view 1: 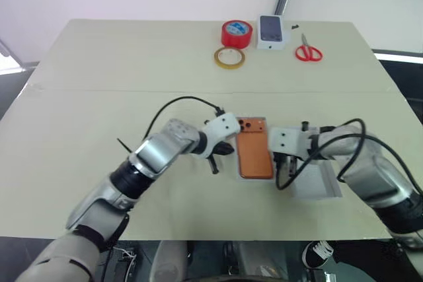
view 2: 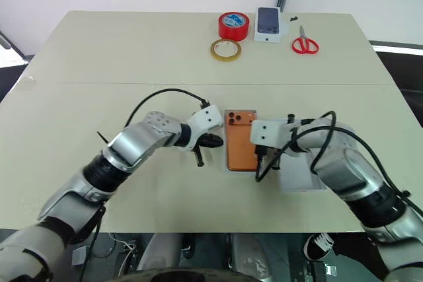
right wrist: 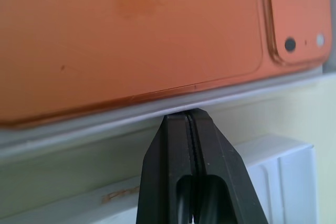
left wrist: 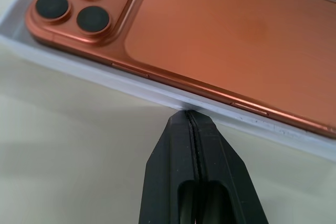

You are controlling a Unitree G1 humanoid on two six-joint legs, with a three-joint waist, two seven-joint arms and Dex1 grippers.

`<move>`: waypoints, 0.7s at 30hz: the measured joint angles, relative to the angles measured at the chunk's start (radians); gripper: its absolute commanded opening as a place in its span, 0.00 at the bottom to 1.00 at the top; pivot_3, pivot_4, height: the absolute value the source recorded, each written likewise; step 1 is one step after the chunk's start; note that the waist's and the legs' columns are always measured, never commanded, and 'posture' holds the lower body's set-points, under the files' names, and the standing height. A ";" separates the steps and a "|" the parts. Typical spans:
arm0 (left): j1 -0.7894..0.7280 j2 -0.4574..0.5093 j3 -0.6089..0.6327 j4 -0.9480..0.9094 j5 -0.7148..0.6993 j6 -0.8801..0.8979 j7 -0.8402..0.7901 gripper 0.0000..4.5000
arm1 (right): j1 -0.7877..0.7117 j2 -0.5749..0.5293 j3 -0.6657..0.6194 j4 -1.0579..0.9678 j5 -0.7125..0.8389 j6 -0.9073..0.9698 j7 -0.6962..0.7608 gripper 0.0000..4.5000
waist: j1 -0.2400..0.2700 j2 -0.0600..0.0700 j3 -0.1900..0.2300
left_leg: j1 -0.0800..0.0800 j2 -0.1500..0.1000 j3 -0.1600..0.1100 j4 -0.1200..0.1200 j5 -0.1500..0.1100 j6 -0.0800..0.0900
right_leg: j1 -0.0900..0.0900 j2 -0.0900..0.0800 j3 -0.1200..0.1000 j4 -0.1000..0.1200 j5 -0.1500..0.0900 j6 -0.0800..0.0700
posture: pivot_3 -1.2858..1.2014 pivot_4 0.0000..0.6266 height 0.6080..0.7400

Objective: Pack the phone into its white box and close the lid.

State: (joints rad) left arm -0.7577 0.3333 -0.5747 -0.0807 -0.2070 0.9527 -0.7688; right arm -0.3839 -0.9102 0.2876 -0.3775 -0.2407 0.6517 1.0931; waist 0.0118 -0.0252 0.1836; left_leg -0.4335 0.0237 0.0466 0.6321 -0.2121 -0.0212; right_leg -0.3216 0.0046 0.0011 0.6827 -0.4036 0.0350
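The orange phone (view 1: 254,153) lies camera side up inside the white box (left wrist: 131,85), at the middle of the table near me. My left gripper (left wrist: 188,115) is shut and empty, its tip against the outside of the box's left wall. On the other side, my right gripper (right wrist: 190,113) is also shut and empty, its tip at the box's right wall (right wrist: 105,124). A white cardboard piece (view 1: 320,183), which looks like the lid, lies flat just right of the box, partly under my right arm.
Along the far edge of the table are a red tape roll (view 1: 236,33), a yellowish tape ring (view 1: 229,57), a small white box with a dark phone picture (view 1: 273,31) and red scissors (view 1: 308,51). Bare table (view 1: 99,97) stretches to the left.
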 measured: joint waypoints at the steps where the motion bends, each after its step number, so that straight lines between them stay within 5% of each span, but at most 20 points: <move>1: 0.000 -0.008 -0.002 0.000 0.000 0.001 -0.002 0.01 | 0.005 -0.008 -0.005 -0.003 0.000 0.003 0.000 0.00 | -0.002 0.000 0.000 | 0.000 0.000 0.000 0.000 0.000 0.000 | 0.000 0.000 0.000 0.000 0.000 0.000 | 0.52 0.24 1.00; 21: -0.006 -0.084 0.049 0.099 0.007 -0.015 -0.006 0.01 | 0.040 -0.047 -0.049 -0.014 0.028 0.002 0.000 0.00 | -0.004 0.002 -0.001 | 0.000 0.000 0.000 0.001 0.000 0.000 | 0.000 0.001 0.000 0.001 0.000 0.000 | 0.52 0.24 1.00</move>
State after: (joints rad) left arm -0.7639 0.2492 -0.5255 0.0183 -0.2002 0.9373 -0.7752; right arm -0.3441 -0.9571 0.2386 -0.3918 -0.2124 0.6541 1.0935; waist 0.0075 -0.0232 0.1826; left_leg -0.4332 0.0239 0.0467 0.6327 -0.2121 -0.0212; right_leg -0.3217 0.0056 0.0013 0.6839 -0.4034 0.0353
